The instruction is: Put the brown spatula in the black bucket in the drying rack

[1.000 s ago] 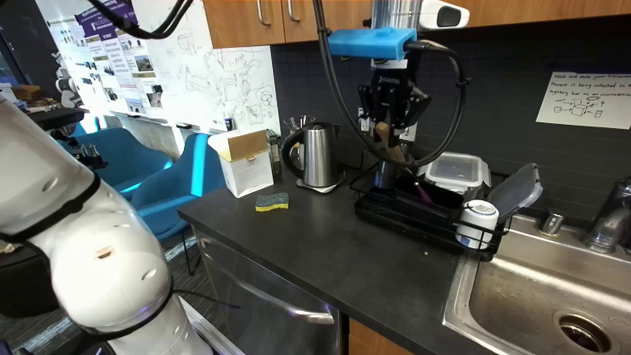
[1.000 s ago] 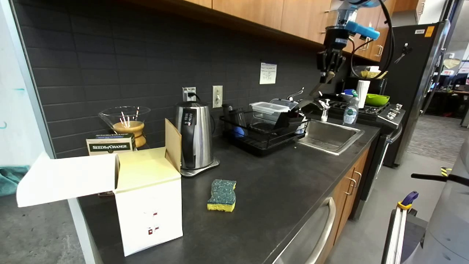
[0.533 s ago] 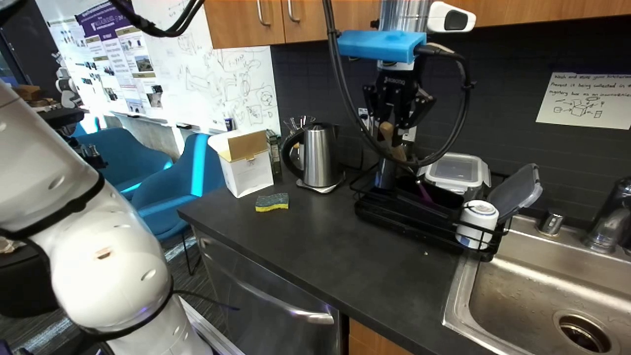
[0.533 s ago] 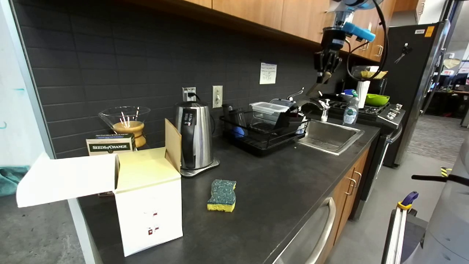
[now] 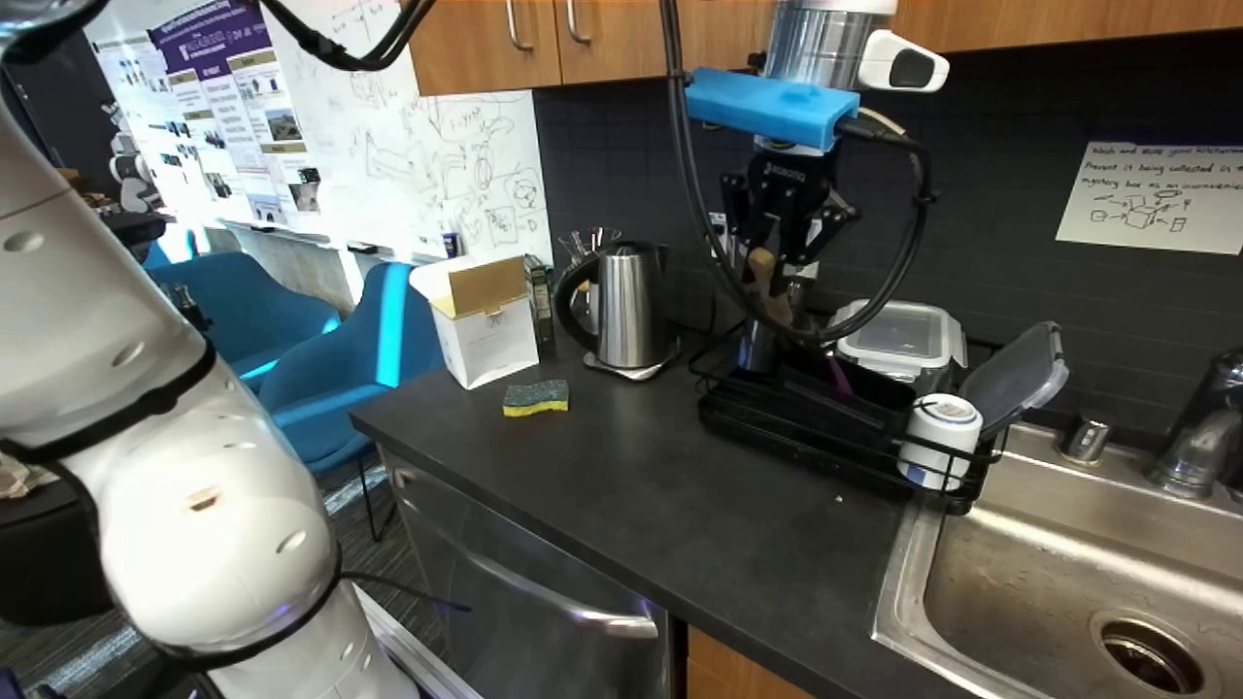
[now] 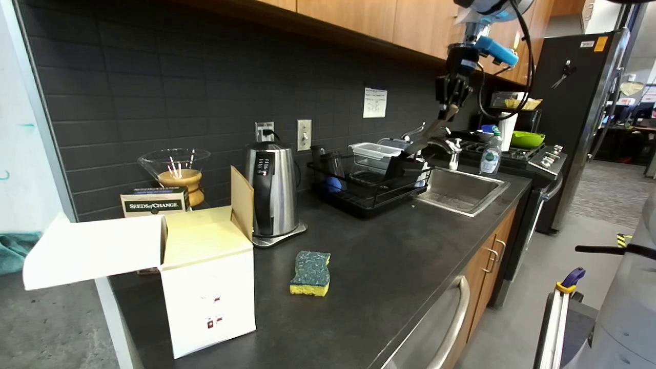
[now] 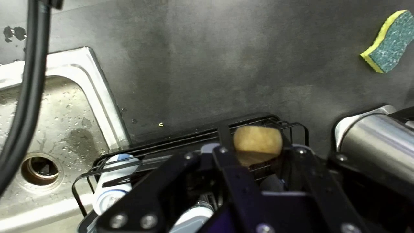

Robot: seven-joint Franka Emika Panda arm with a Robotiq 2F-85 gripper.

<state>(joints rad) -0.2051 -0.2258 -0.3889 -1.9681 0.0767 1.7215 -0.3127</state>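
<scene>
My gripper [image 5: 764, 260] is shut on the handle end of the brown spatula [image 5: 774, 296], above the drying rack [image 5: 777, 437]. In an exterior view the gripper [image 6: 449, 108] holds the spatula [image 6: 430, 132] slanted, blade lower. The black bucket [image 6: 401, 169] stands in the rack [image 6: 359, 206], just below the blade tip; I cannot tell whether the tip is inside. The bucket [image 5: 879, 383] also shows with a purple utensil at it. In the wrist view the spatula's rounded end [image 7: 257, 140] sits between the fingers [image 7: 257, 150]; its blade and the bucket are mostly hidden.
The rack also holds a white cup [image 5: 940, 442], a clear lidded container [image 5: 903, 340] and a grey lid [image 5: 1020, 379]. A steel kettle [image 5: 626, 306], a sponge [image 5: 536, 398], an open box [image 5: 486, 330] and the sink [image 5: 908, 582] are nearby. A cable hangs around the gripper.
My wrist has tilted and the gripper has shifted slightly down, and leftward in an exterior view. The spatula stays held, moving with it and leaning a little differently. The rack has not moved.
</scene>
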